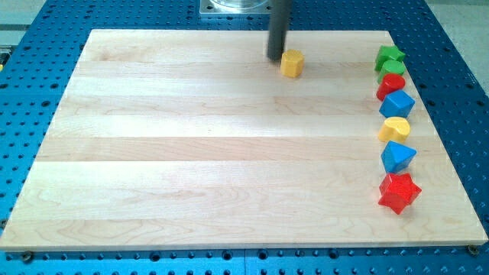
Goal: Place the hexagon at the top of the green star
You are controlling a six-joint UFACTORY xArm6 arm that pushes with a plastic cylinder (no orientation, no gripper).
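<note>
A yellow hexagon lies near the view's top, right of centre. My tip stands just to its left, close to or touching its left side. The green star lies at the top of a column of blocks along the view's right edge, well to the right of the hexagon. A second green block, shape unclear, sits right under the star.
Below the green blocks the column runs down: a red round block, a blue block, a yellow round block, a blue block, a red star. The wooden board lies on a blue perforated table.
</note>
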